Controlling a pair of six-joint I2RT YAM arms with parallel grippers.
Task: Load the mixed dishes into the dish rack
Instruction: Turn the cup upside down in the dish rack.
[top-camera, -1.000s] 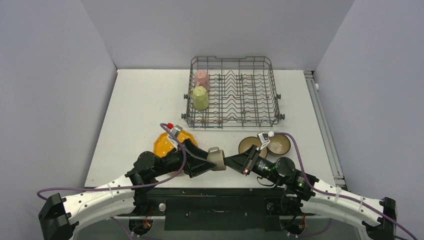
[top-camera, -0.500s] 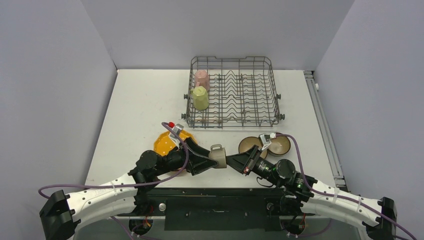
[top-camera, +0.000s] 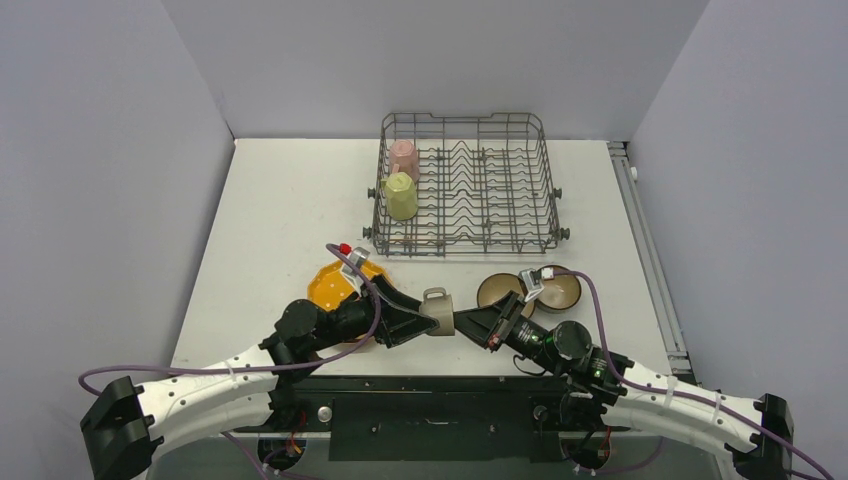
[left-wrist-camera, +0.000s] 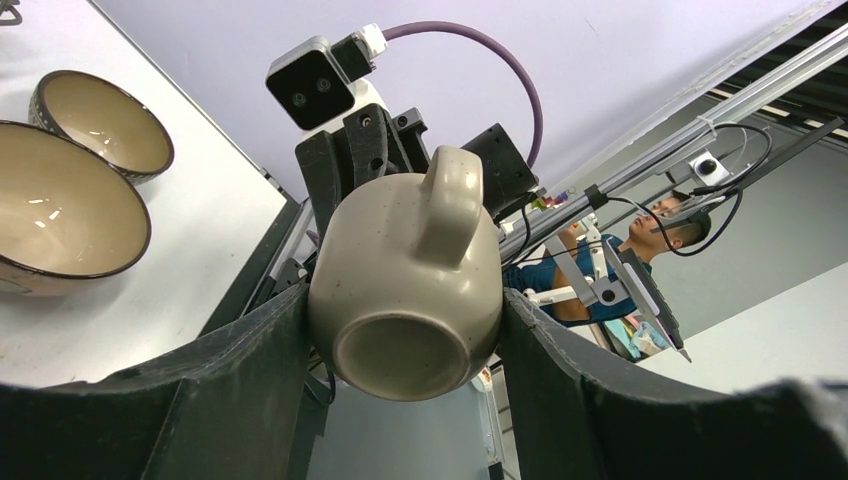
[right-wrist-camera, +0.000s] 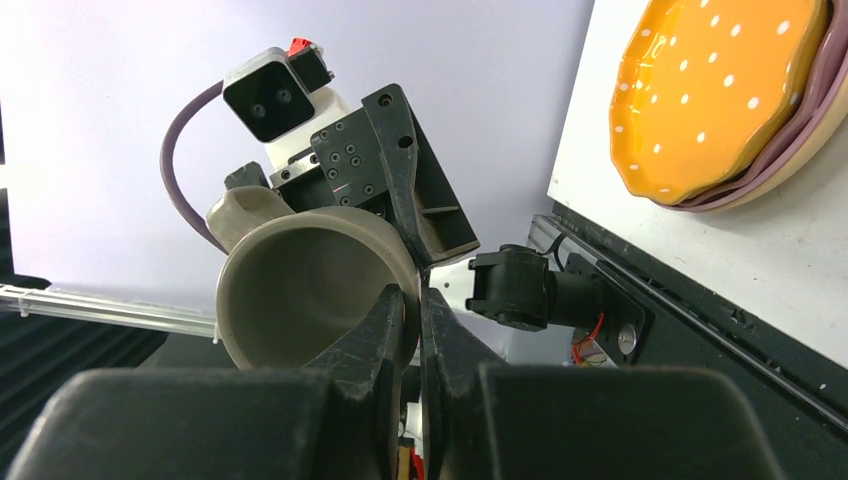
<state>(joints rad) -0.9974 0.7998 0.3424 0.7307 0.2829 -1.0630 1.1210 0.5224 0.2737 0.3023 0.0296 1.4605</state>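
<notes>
Top: small grey-olive cup (top-camera: 437, 312) near front edge of bench (top-camera: 280, 200), well apart from dish rack (top-camera: 465, 185). Left wrist: left claw (left-wrist-camera: 405, 340) clamps cup body, base toward camera. Right wrist: right claw (right-wrist-camera: 412, 320) pinches cup rim.

I count eight dishes in all. Plates: three, one orange white-dotted scalloped plate (right-wrist-camera: 715, 95), one pink plate (right-wrist-camera: 800, 132) and one cream plate. Bowls: two brown bowls (top-camera: 499, 292) (top-camera: 558, 290) with tan insides. Handled drinking vessels: three, one pink mug (top-camera: 404, 158), one pale yellow mug (top-camera: 401, 196) and one small grey-olive cup (top-camera: 437, 313). Dish rack (top-camera: 465, 195): one. Arms: two, each with one end effector, so a left end effector (left-wrist-camera: 405, 340) and a right end effector (right-wrist-camera: 418, 330), two fingers apiece. Worktop (top-camera: 280, 220): one.
</notes>
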